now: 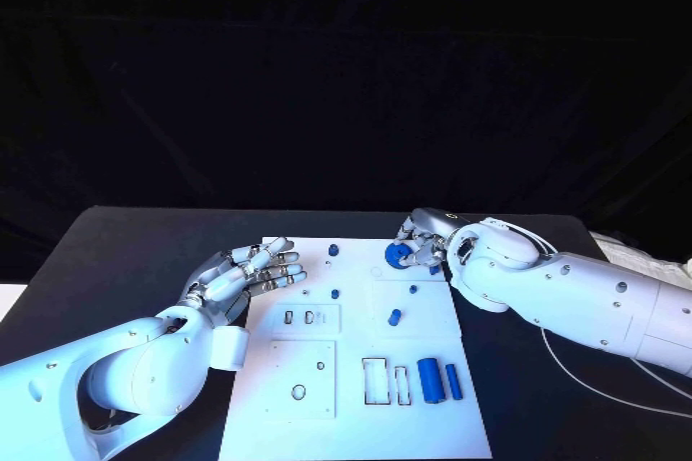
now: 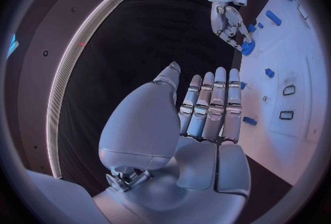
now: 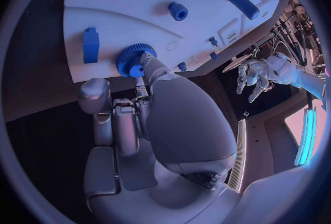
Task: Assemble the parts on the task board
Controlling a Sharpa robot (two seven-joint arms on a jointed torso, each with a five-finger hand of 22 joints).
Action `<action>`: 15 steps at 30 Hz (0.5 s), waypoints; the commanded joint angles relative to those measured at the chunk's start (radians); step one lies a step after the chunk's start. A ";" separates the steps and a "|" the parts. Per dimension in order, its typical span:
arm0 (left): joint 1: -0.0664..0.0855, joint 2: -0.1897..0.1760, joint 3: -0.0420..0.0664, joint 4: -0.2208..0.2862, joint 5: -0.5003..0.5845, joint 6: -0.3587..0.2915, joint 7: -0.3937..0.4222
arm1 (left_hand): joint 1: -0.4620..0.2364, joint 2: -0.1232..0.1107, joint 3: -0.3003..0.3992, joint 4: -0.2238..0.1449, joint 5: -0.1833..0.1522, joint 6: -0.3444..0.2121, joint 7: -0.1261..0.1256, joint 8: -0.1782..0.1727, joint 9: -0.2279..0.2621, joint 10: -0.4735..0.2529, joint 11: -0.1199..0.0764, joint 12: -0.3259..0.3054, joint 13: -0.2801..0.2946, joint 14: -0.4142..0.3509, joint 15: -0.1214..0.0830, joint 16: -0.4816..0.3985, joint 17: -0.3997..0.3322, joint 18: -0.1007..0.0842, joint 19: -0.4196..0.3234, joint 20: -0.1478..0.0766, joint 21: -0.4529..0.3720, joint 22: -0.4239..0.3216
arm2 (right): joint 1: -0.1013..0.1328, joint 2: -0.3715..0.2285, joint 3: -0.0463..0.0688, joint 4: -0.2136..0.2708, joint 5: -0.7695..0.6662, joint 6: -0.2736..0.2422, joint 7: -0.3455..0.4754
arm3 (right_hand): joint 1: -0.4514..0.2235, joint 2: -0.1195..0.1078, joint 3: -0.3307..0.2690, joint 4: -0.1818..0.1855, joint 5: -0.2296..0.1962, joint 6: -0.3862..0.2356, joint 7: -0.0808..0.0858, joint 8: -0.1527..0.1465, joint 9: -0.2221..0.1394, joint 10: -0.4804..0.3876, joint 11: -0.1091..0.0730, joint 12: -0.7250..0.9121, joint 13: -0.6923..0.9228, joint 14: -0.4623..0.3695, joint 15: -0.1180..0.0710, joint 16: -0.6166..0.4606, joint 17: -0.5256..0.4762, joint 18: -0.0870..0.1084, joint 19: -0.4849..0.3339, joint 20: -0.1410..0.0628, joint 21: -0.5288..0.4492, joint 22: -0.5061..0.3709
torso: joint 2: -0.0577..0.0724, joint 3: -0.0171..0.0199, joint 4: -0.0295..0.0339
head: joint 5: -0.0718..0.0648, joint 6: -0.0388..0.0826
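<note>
R hand [image 1: 414, 243]: fingers closed on blue gear [image 3: 135, 59] at far edge of task board [image 1: 353, 421].
L hand [image 1: 248, 271]: open, fingers straight, holding nothing, beside board's left edge.

The head view looks forward and gently down at the black table [image 1: 130, 251] and the whole white board [image 1: 361, 381]. The left wrist camera sits close behind the left hand [image 2: 207, 108], facing along the board's edge. The right wrist camera sits just behind the right hand [image 3: 148, 108], apparently very near the board's far end. Both wrist views share the board and catch the opposite hand.
</note>
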 commanded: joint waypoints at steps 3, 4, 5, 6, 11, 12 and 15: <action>0.001 0.003 0.001 0.001 0.002 0.023 0.003 | -0.002 0.009 -0.001 -0.006 -0.003 -0.003 0.003 -0.006 -0.001 -0.002 0.001 -0.006 -0.001 0.006 0.002 -0.005 0.001 0.013 0.007 -0.001 -0.004 -0.002 | -0.010 0.013 -0.003 0.052 -0.115 -0.055 0.010 | -0.029 -0.005 0.023 0.005 0.019 0.046 -0.015 0.007 0.004 0.032 -0.007 0.001 0.131 0.093 -0.008 0.002 0.213 -0.020 0.012 0.000 0.013 0.018 | 0.000 0.0007 0.0013 | 0.001 0.004; 0.001 0.003 0.001 0.001 0.002 0.022 0.003 | -0.002 0.009 -0.001 -0.006 -0.003 -0.003 0.003 -0.006 -0.001 -0.002 0.001 -0.006 -0.001 0.006 0.002 -0.005 0.001 0.013 0.007 -0.001 -0.004 -0.002 | -0.010 0.018 -0.003 0.063 -0.127 -0.058 0.011 | -0.035 -0.008 0.026 0.006 0.022 0.044 -0.014 0.004 0.003 0.031 -0.007 -0.001 0.130 0.093 -0.008 0.001 0.212 -0.021 0.013 0.000 0.015 0.020 | 0.000 0.0007 0.0013 | 0.002 0.003; 0.001 0.004 0.001 0.000 0.002 0.022 0.002 | -0.001 0.009 -0.001 -0.007 -0.003 -0.003 0.003 -0.006 -0.001 -0.002 0.001 -0.006 -0.001 0.006 0.002 -0.005 0.001 0.013 0.007 -0.001 -0.004 -0.002 | -0.011 0.023 -0.003 0.072 -0.137 -0.059 0.011 | -0.039 -0.011 0.029 0.007 0.023 0.043 -0.014 0.002 0.002 0.030 -0.006 -0.002 0.130 0.093 -0.008 0.001 0.211 -0.021 0.014 0.000 0.016 0.022 | 0.000 0.0008 0.0022 | 0.002 0.003; 0.001 0.004 0.001 0.000 0.002 0.022 0.002 | -0.001 0.009 -0.001 -0.007 -0.003 -0.003 0.003 -0.006 -0.001 -0.002 0.001 -0.006 -0.001 0.006 0.002 -0.005 0.001 0.013 0.007 -0.001 -0.004 -0.002 | -0.011 0.029 -0.002 0.079 -0.144 -0.061 0.011 | -0.044 -0.013 0.031 0.007 0.023 0.042 -0.013 0.001 0.001 0.030 -0.006 -0.003 0.129 0.093 -0.007 0.000 0.210 -0.021 0.014 0.000 0.017 0.024 | 0.000 0.0004 0.0028 | 0.001 0.003; 0.001 0.007 0.001 0.000 0.002 0.023 0.000 | -0.001 0.011 -0.001 -0.008 -0.002 -0.003 0.002 -0.006 -0.001 -0.001 0.001 -0.007 -0.001 0.007 0.002 -0.005 0.001 0.013 0.007 -0.001 -0.004 -0.002 | -0.011 0.070 -0.002 0.093 -0.168 -0.079 0.009 | -0.060 -0.017 0.044 0.011 0.028 0.042 -0.013 -0.003 0.000 0.030 -0.005 -0.004 0.130 0.092 -0.007 0.000 0.209 -0.023 0.018 0.001 0.022 0.032 | -0.001 -0.0034 0.0040 | -0.001 0.004; 0.001 0.008 0.001 0.000 0.002 0.023 0.000 | 0.001 0.013 0.000 -0.010 -0.002 -0.002 0.002 -0.007 0.000 -0.001 0.001 -0.008 -0.001 0.007 0.002 -0.006 0.001 0.013 0.008 -0.001 -0.005 -0.002 | -0.011 0.079 -0.002 0.092 -0.172 -0.084 0.009 | -0.063 -0.018 0.047 0.011 0.030 0.043 -0.013 -0.004 0.000 0.031 -0.006 -0.004 0.131 0.093 -0.007 0.000 0.210 -0.023 0.018 0.001 0.023 0.033 | -0.001 -0.0028 0.0036 | 0.000 0.005; 0.001 0.010 0.001 -0.001 0.002 0.023 -0.001 | 0.004 0.016 0.002 -0.013 -0.002 -0.002 0.002 -0.008 0.000 -0.001 0.001 -0.009 0.000 0.008 0.002 -0.008 0.001 0.013 0.009 -0.001 -0.006 -0.003 | -0.011 0.105 -0.001 0.085 -0.181 -0.094 0.008 | -0.070 -0.021 0.054 0.011 0.037 0.044 -0.014 -0.006 -0.001 0.031 -0.006 -0.003 0.132 0.093 -0.007 0.000 0.210 -0.023 0.020 0.001 0.026 0.038 | 0.000 -0.0021 0.0039 | 0.002 0.004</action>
